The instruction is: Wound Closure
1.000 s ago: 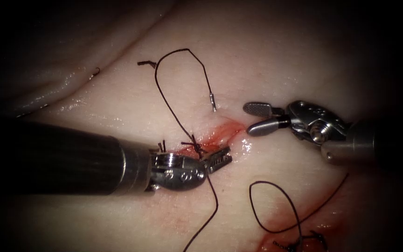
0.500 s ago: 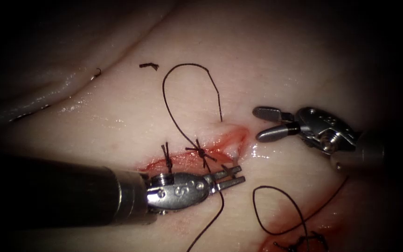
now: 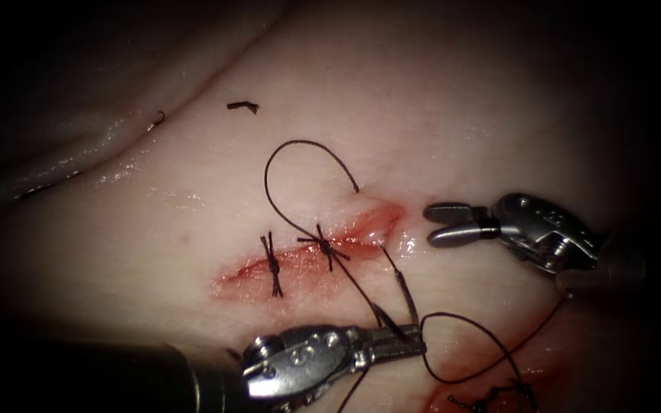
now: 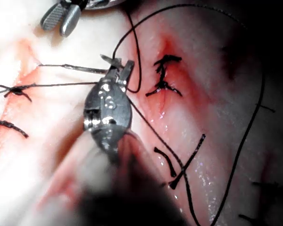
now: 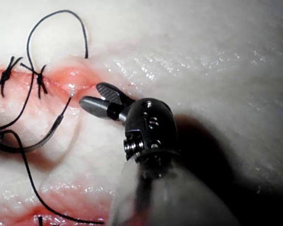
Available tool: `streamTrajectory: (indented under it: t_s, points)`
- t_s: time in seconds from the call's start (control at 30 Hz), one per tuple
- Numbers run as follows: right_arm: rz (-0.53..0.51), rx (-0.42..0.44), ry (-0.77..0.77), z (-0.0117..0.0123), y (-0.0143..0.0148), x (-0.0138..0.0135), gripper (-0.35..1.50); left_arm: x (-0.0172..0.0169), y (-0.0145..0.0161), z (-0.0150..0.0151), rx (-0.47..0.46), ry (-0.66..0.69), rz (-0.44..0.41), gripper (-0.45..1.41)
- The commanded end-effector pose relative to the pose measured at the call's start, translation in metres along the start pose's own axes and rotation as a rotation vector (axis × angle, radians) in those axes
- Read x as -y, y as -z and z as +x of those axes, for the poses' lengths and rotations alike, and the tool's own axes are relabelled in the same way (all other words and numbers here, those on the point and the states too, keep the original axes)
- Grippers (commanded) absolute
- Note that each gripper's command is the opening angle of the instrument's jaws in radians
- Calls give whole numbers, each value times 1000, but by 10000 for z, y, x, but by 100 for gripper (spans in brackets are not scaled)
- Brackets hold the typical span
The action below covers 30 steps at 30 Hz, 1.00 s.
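Note:
My left tool [image 3: 415, 343] [image 4: 120, 63] is shut on the curved needle [image 3: 408, 302] [image 5: 37, 141] near its tip. The needle is out of the tissue [image 3: 460, 115], on the near side of the cut's [image 3: 300, 260] right end. From the needle's tail, thread [image 3: 389, 260] runs up into the cut's right end. It comes out on the far side as a loop [image 3: 300, 145] that leads back to the right knot [image 3: 323, 246]. My right tool [image 3: 431, 222] [image 5: 89, 94] stands open just right of the cut, holding nothing.
Two knotted stitches [image 3: 273, 264] cross the cut, with red fluid along it. A cut end of thread [image 3: 242, 105] lies on the far tissue. More thread loops [image 3: 460, 321] at the lower right, above a second stitched cut [image 3: 491, 398] [image 4: 162, 75].
My left tool drew back toward the near side with the needle, pulling it out of the tissue and thread through; the far loop shrank. The right tool's jaws narrowed and it drifted slightly down-right.

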Motion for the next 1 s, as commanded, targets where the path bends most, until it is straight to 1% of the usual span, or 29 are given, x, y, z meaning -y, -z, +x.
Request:
streamTrajectory:
  t_s: [0.03,0.07,0.1,0.13,0.27,0.47,0.57,0.6,0.7,0.83,0.93,0.97,1.0]
  points:
    - [3,0,-31,-5,-11,2,7,1,-5,-4,-1,-40,4,-45]
    - [3,1,-44,-5,-11,3,-7,1,-4,0,1,-107,33,-45]
    - [3,2,-56,-5,-11,3,-10,2,-3,3,3,-151,54,-45]
    - [6,2,-59,-3,-11,4,-13,5,-1,12,17,-277,124,-45]
    - [-6,-2,-65,2,-10,6,-13,11,6,31,69,-478,258,-45]
    - [-16,-5,-82,11,-8,8,-13,13,25,65,135,-667,418,-45]
    - [-15,-5,-80,13,-8,9,-12,13,33,82,156,-733,474,-45]
    - [-14,-5,-80,13,-8,9,-10,13,35,87,159,-749,489,-45]
    - [-14,-5,-80,13,-9,10,9,13,39,101,144,-768,522,-45]
    - [-17,-6,-74,13,-9,12,19,14,41,112,131,-809,549,-45]
    - [-16,-6,-77,14,-8,13,25,15,41,116,120,-816,534,-45]
    - [-19,-7,-78,15,-8,13,30,15,41,116,118,-817,530,-45]
    - [-27,-7,-116,17,-7,13,37,15,41,115,118,-817,531,-45]
